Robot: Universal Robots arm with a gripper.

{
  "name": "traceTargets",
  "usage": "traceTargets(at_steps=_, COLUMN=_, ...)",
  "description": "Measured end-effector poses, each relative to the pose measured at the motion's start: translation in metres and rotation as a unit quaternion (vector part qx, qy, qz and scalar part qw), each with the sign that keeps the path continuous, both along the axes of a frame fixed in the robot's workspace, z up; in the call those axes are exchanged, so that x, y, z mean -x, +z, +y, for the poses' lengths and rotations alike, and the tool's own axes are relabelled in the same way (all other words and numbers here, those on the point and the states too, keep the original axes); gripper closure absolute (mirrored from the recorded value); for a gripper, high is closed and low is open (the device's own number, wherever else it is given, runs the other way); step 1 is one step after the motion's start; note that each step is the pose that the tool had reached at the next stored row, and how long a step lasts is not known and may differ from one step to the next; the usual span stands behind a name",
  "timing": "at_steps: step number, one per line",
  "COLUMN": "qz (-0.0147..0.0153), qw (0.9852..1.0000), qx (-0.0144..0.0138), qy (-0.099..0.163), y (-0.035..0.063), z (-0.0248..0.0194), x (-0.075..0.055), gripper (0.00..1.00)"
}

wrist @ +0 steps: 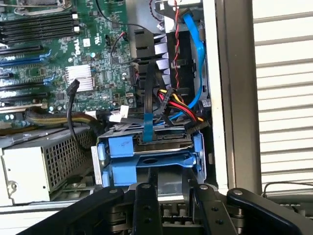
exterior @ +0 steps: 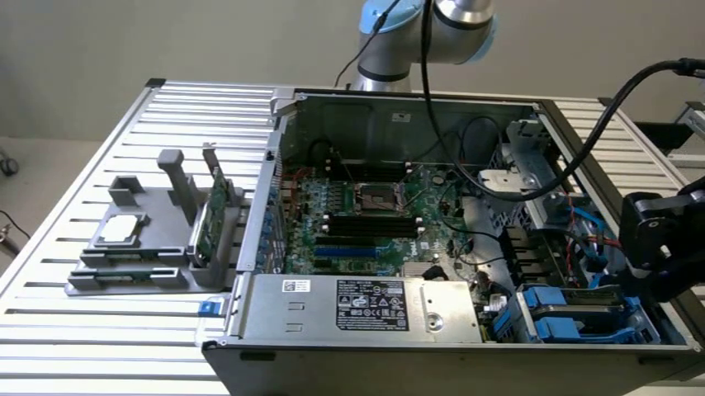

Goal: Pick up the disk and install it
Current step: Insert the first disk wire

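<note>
Disk (wrist: 151,159) was seen seated flat in the case (wrist: 234,73) at the exterior view's near right, its cabled end pointed far. The claw (wrist: 172,196) was spread just beside it.

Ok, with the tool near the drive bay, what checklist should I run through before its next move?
1. Tool jaws standing apart: ok.
2. Disk in its blue rails lies in the bay, just ahead of the tool: ok.
3. Disk pushed fully home: cannot tell.
4. Cables clear of the disk: not ok; a blue flat cable drapes onto its far edge.
5. Case wall clear of the tool's side: cannot tell.
</note>
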State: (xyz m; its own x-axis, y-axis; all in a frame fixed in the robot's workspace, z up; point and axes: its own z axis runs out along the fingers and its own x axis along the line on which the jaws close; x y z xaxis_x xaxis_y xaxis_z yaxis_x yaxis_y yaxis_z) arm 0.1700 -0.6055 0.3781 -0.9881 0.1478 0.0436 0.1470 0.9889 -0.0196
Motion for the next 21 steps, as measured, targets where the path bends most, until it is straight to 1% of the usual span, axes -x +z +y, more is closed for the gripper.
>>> traceTargets(at_steps=3, qz=0.0000, qw=0.9996, qx=0.0001, qy=-0.027, y=-0.0033, z=0.0000, x=0.000, gripper=0.66)
traceTargets(at_steps=6, qz=0.0000, qw=0.9985, qx=0.0000, qy=-0.055, y=-0.0068, z=0.0000, x=0.000, gripper=0.66)
traceTargets(at_steps=9, qz=0.0000, qw=0.9967, qx=0.0001, qy=-0.081, y=-0.0100, z=0.0000, x=0.000, gripper=0.66)
traceTargets(at_steps=11, qz=0.0000, qw=0.9950, qx=0.0000, qy=-0.100, y=-0.0124, z=0.0000, x=0.000, gripper=0.66)
traceTargets(at_steps=14, qz=0.0000, qw=0.9919, qx=0.0000, qy=-0.127, y=-0.0158, z=0.0000, x=0.000, gripper=0.66)
traceTargets(at_steps=16, qz=0.0000, qw=0.9895, qx=0.0000, qy=-0.145, y=-0.0180, z=0.0000, x=0.000, gripper=0.66)
traceTargets(at_steps=19, qz=0.0000, qw=0.9851, qx=0.0001, qy=-0.172, y=-0.0205, z=0.0000, x=0.000, gripper=0.66)
traceTargets(at_steps=21, qz=0.0000, qw=0.9819, qx=0.0000, qy=-0.189, y=-0.0218, z=0.0000, x=0.000, gripper=0.66)
